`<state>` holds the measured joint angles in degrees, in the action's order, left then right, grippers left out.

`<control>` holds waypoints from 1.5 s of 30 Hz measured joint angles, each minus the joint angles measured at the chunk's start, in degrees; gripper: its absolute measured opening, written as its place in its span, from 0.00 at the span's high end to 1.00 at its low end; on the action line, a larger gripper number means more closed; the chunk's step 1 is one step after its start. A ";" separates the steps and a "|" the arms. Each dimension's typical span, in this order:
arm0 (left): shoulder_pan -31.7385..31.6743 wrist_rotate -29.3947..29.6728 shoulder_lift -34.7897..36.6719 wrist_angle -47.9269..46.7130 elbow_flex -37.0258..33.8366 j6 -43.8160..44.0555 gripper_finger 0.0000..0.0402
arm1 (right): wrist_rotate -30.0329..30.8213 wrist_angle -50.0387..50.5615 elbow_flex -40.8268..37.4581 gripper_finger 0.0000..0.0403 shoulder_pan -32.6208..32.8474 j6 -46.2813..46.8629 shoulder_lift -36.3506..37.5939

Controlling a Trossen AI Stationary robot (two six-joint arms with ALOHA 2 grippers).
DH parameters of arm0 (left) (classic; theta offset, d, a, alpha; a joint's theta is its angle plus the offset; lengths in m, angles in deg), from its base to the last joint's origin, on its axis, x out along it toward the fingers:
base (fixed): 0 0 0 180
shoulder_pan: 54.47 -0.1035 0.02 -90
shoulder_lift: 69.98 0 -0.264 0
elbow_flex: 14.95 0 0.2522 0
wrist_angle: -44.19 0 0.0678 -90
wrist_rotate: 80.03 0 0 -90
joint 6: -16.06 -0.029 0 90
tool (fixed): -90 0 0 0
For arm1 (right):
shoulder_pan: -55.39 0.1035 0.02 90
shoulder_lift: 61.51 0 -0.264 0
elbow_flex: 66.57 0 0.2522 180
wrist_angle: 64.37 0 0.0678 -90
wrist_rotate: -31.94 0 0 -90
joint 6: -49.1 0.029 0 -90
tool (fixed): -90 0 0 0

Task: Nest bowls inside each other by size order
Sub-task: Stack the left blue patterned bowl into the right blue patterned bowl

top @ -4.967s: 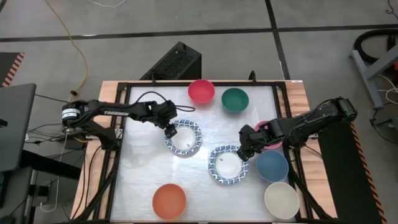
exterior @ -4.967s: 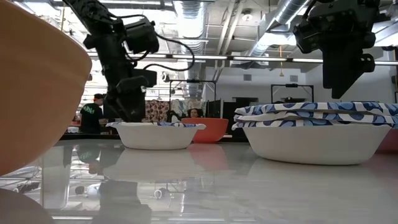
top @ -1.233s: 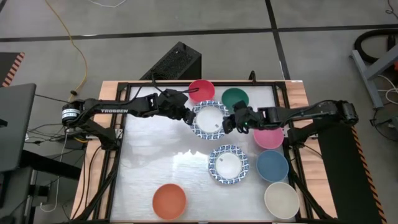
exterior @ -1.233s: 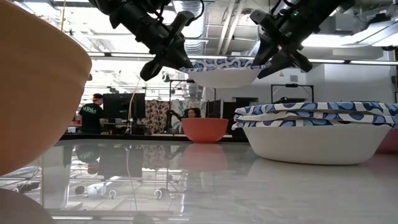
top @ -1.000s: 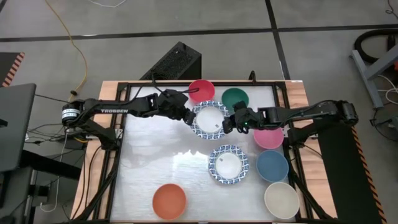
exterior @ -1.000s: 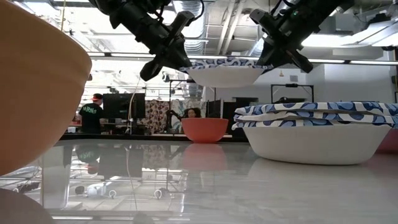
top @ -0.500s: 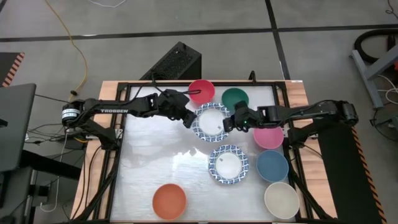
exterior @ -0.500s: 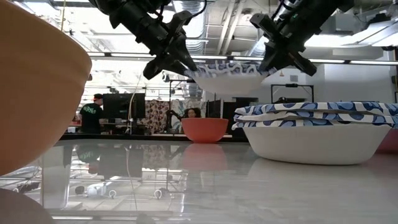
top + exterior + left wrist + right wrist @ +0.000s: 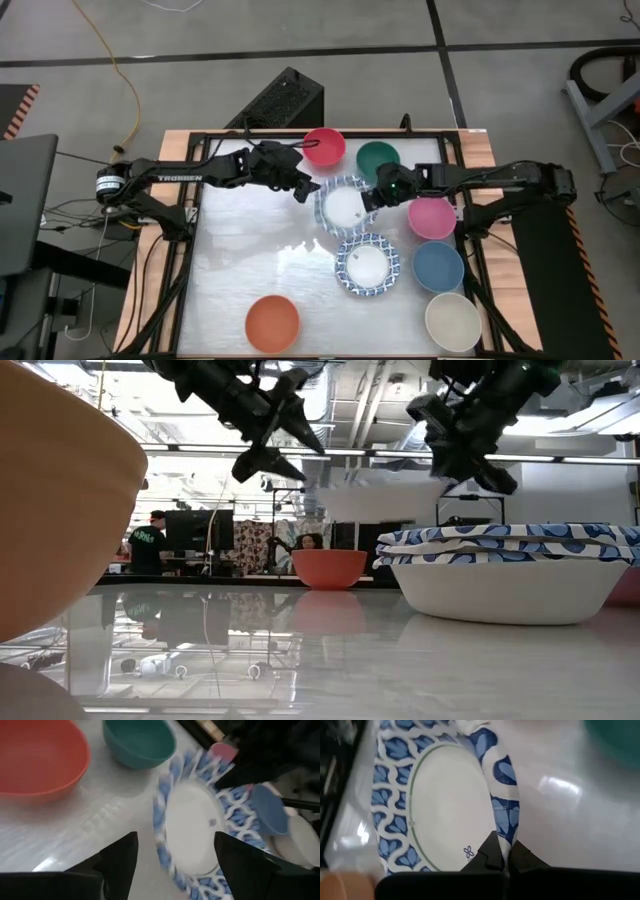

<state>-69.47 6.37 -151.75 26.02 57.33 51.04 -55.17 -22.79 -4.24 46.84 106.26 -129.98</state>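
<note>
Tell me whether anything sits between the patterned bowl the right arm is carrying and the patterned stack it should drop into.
Nothing visible does. The right gripper pinches the raised patterned bowl by its rim, just behind the patterned stack, with open air between them.

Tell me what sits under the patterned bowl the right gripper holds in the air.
Beneath the lifted patterned bowl, pinched by the right gripper, lie bare table and the edge of the patterned stack; anything directly under it is covered.

Blurry patterned bowl [image 9: 372, 498] hangs mid-air between both claws: left claw [image 9: 290, 435] spread apart just beside it, right claw [image 9: 478, 452] clamped at its rim. Below them, stacked patterned bowls [image 9: 510, 572] on the bench [image 9: 300, 650].
</note>
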 joint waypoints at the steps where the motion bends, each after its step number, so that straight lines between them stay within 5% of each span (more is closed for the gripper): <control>1: 0.00 -0.25 0.76 0.22 0.00 -0.17 0.37 | -1.51 -0.27 -0.99 0.99 -0.19 -0.01 0.43; 8: 0.00 1.50 7.24 -0.26 0.00 -1.81 0.37 | -10.28 -15.64 -10.12 0.99 -0.07 -0.16 10.76; 17: 0.00 4.97 11.57 -2.10 0.00 -4.35 0.37 | -12.49 -16.02 -17.05 0.99 4.26 5.81 22.41; 23: 0.00 5.01 11.55 -3.85 0.00 -4.35 0.37 | -13.60 -12.71 -17.84 0.99 10.81 11.22 19.90; 29: -0.02 6.10 11.51 -4.62 0.00 -4.37 0.37 | -8.43 -12.68 -17.87 0.99 15.30 12.22 15.75; 45: -0.02 7.07 11.51 -5.72 0.00 -4.37 0.37 | -7.45 -4.74 -17.81 0.99 19.37 15.02 12.87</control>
<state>-69.49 13.44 -140.24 20.30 57.33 46.67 -62.62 -27.53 -22.05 66.21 121.28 -117.10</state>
